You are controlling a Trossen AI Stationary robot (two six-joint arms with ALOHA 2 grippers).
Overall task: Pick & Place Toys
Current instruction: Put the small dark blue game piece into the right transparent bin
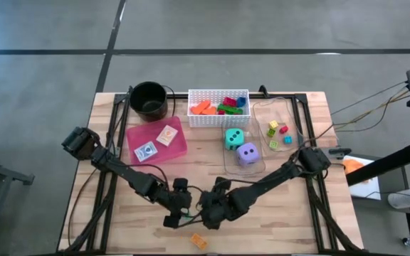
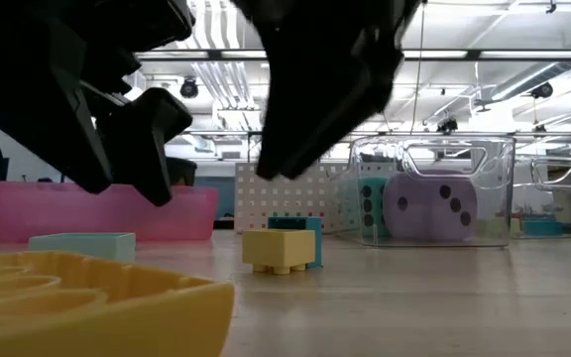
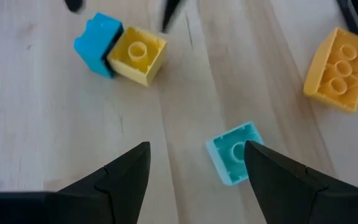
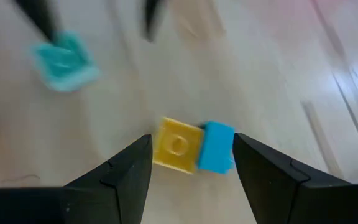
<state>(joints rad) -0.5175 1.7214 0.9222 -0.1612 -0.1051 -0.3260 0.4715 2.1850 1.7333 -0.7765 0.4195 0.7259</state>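
We're looking down on the wooden table (image 1: 276, 227), and a good share of the sorting looks done. At twelve o'clock the white perforated basket (image 1: 218, 118) holds orange, red, green and blue blocks. Just right of centre a clear bin (image 1: 228, 168) holds the teal die (image 1: 234, 139) and the purple die (image 1: 247, 153), and a second clear bin (image 1: 295, 117) at two o'clock has a few small blocks. The pink tray (image 1: 180, 146) at eleven o'clock carries two cards, with a black pot (image 1: 149, 99) beyond it.

What's left sits at six o'clock, where both arms meet. We see the left tool (image 3: 194, 165) with fingers apart and empty, hovering above a light blue block (image 3: 232, 152). The right tool (image 4: 191, 158), also spread and holding nothing, is poised over a yellow block (image 4: 178, 144) touching a blue block (image 4: 216, 147). A longer yellow brick (image 3: 339, 68) lies near these, at the table's near edge. We judge four toys remain.
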